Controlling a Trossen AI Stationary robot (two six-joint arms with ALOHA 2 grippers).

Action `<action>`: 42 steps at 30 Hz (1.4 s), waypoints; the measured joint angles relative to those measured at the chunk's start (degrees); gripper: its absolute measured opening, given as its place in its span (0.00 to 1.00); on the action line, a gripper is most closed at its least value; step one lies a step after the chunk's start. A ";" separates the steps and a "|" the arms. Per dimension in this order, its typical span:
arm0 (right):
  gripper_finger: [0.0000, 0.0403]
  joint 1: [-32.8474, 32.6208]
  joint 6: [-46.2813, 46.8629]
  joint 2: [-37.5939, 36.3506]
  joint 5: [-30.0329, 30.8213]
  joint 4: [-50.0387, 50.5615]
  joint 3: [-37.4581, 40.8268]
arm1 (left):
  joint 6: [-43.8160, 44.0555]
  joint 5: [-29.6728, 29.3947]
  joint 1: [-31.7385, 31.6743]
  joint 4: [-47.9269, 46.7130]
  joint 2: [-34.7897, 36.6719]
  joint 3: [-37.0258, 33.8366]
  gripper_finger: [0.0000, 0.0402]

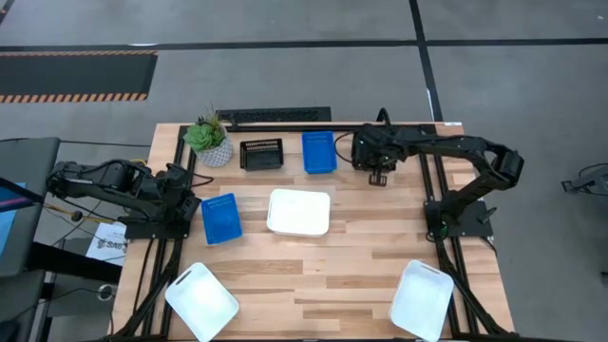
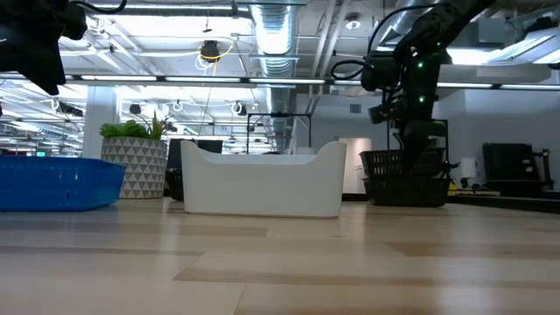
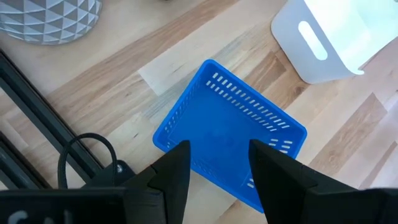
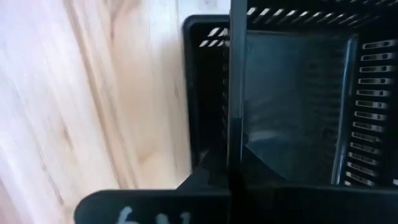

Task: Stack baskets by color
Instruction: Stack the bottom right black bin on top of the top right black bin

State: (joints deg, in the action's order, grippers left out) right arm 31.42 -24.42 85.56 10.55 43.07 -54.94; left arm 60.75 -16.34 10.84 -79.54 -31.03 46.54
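A green plant in a patterned white pot [image 1: 208, 141] stands at the table's [image 1: 313, 275] far-left corner.

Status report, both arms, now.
Right gripper shut on black basket wall. Left gripper open over blue basket. Nothing blocking.

Overhead looks straight down; low camera skims the tabletop; both share the central white basket [image 1: 298, 212] [image 2: 262, 179].

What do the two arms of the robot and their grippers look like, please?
Both arms are black, built of jointed segments on black bases. The left gripper has two dark, flat, wedge-shaped fingers, with a black cable looped beside it. The right gripper is dark too, with white handwritten marks on its body; green lights glow on the right arm.
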 joint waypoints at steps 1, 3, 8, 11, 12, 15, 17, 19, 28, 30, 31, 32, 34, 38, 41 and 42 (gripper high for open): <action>0.01 0.29 0.30 0.00 0.00 -0.21 0.00 | 0.01 -0.01 -0.01 0.01 0.00 0.00 0.37; 0.01 0.99 0.87 0.00 -0.21 -0.11 0.00 | 0.01 0.00 -0.01 -0.01 0.00 0.00 0.37; 0.01 1.44 1.91 0.00 -1.25 -1.84 2.85 | 0.02 0.00 -0.01 0.00 0.00 0.00 0.37; 0.02 1.37 1.34 0.02 -1.55 -1.82 4.51 | -0.01 -0.02 -0.01 -0.03 0.00 0.00 0.37; 0.02 1.34 0.78 0.01 -1.51 -2.00 4.69 | 0.00 -0.06 0.00 -0.03 0.00 0.00 0.37; 0.01 1.30 0.45 0.01 -1.46 -2.20 4.74 | 0.00 -0.48 -0.01 -0.03 0.00 0.00 0.37; 0.01 1.59 0.09 0.02 -1.64 -2.19 4.74 | 0.32 -0.48 0.00 -0.05 0.00 0.00 0.37; 0.02 1.74 -0.09 0.02 -2.47 -2.47 4.74 | 0.56 -0.48 0.01 -0.05 0.00 0.00 0.37; 0.16 1.74 1.58 0.02 -5.06 -3.33 4.74 | 0.57 -0.48 0.00 -0.05 0.00 0.00 0.37; 0.21 1.77 2.19 0.00 -5.03 -3.32 4.74 | 0.57 -0.48 0.00 -0.05 0.01 0.00 0.37; 0.24 1.77 2.31 0.02 -5.05 -3.34 4.74 | 0.57 -0.48 -0.01 -0.04 0.00 0.00 0.37; 0.27 1.77 2.34 0.02 -5.05 -3.34 4.74 | 0.57 -0.50 -0.01 -0.05 0.02 0.00 0.37; 0.34 1.74 3.15 0.01 -5.05 -3.36 4.74 | 0.57 -0.50 0.00 -0.05 0.00 0.00 0.37; 0.46 1.73 3.58 -0.12 -5.05 -3.28 4.72 | 0.57 -0.50 0.01 -0.05 0.00 0.00 0.37; 0.53 1.68 4.52 -0.35 -5.04 -2.55 3.54 | 0.57 -0.50 0.01 -0.05 0.01 0.00 0.37; 0.55 1.68 4.83 -0.35 -5.05 -2.41 2.77 | 0.57 -0.50 0.00 -0.05 0.02 0.00 0.37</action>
State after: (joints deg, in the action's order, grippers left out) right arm 33.10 -19.60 85.21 5.50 40.66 -52.17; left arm 61.32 -16.84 10.84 -79.59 -31.00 46.54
